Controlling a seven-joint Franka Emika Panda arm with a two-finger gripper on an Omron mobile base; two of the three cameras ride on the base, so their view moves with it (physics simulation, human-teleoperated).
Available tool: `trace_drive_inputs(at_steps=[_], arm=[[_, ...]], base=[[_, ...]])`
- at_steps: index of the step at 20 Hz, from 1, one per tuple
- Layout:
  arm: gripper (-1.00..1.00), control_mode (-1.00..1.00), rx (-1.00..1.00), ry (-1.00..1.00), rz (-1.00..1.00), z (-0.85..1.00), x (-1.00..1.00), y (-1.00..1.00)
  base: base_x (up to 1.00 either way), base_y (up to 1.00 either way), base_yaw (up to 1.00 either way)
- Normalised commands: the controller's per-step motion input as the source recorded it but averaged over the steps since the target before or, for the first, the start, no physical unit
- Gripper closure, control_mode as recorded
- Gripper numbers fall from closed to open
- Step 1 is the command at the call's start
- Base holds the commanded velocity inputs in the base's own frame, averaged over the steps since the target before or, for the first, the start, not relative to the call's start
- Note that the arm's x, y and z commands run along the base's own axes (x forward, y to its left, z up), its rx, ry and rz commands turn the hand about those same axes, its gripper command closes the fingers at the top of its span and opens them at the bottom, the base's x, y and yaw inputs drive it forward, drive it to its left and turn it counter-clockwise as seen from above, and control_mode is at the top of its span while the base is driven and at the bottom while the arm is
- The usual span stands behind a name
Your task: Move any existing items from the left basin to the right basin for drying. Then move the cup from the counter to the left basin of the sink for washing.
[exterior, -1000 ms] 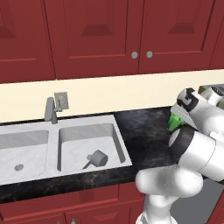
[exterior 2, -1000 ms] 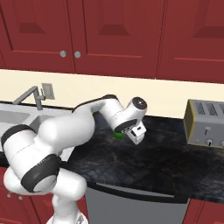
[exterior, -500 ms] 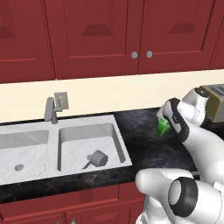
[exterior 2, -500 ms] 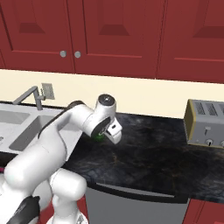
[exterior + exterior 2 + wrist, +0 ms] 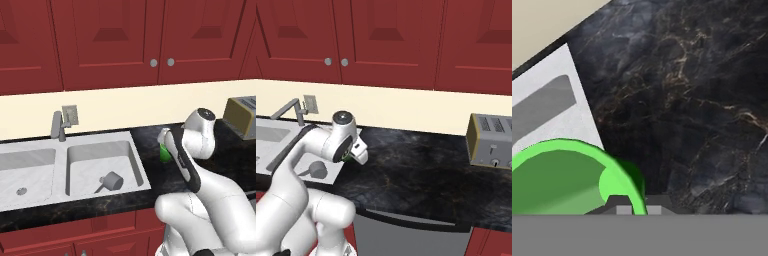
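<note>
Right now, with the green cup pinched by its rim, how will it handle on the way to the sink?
The green cup looks rigid, probably light: the shut gripper carries it by the rim above the counter. A rim pinch may let it swing or slip. Its narrower base may tip when set down.

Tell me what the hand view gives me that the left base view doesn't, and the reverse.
Hand view alone: the cup's open mouth from above, with the finger tips pinching its rim. Left base view alone: both basins, the handled pot lying in the right basin, the tap, the toaster. Both: the green cup, black counter and a sink edge.
</note>
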Motion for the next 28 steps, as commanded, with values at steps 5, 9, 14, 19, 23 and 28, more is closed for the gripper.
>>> trace_drive_inputs(at_steps=[5,9,14,19,23,28], arm=[[1.0,-1.0,-0.04,0.0,0.14,0.18,-0.01,0.83],[1.0,-1.0,-0.03,0.0,0.17,0.15,0.0,0.79],[1.0,-1.0,-0.02,0.0,0.19,0.1,0.0,0.76],[1.0,-1.0,0.0,0.0,0.22,0.02,0.05,0.76],[1.0,-1.0,0.0,0.0,0.22,0.0,0.1,0.8],[1.0,-1.0,0.0,0.01,0.21,0.0,0.09,0.82]], base=[[0.0,0.0,0.0],[0.0,0.0,0.0],[0.0,0.0,0.0],[0.0,0.0,0.0],[0.0,0.0,0.0],[0.0,0.0,0.0]])
